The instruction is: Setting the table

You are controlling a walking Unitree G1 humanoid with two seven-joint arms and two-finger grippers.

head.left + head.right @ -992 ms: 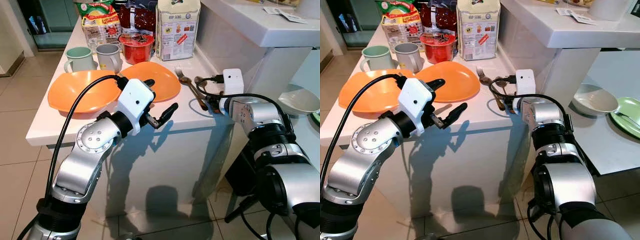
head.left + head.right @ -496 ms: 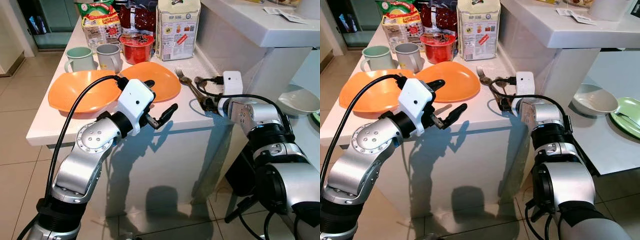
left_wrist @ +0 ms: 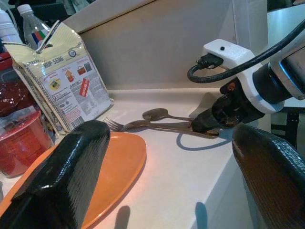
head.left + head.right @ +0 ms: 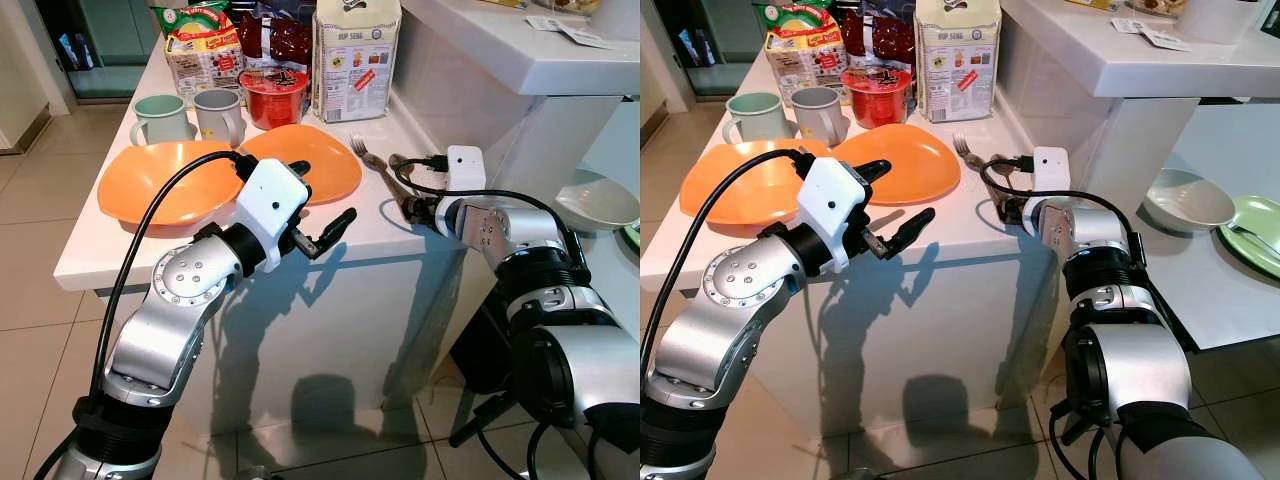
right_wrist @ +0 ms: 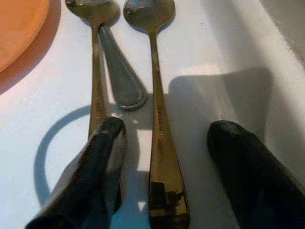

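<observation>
Two orange plates [image 4: 165, 180] [image 4: 315, 160] lie on the white counter [image 4: 100, 250]. To their right a silver fork [image 4: 362, 152] and two bronze spoons [image 5: 153, 71] lie side by side. My right gripper [image 4: 415, 207] is open at their near ends, low on the counter. In the right wrist view, one bronze spoon's handle runs between the fingers and one finger [image 5: 107, 143] sits over the other spoon's handle [image 5: 95, 95]. My left gripper [image 4: 322, 190] hangs open and holds nothing at the counter's front edge, by the right plate.
A mint cup [image 4: 158, 115], a grey cup [image 4: 218, 112], a red tub [image 4: 272, 95] and food packets [image 4: 355, 55] stand at the back. A raised white ledge [image 4: 520, 50] borders the counter's right. A lower table on the right holds a bowl [image 4: 598, 200] and a green plate [image 4: 1255, 230].
My right gripper has edged slightly further onto the cutlery handles. The left arm and the plates have stayed where they were.
</observation>
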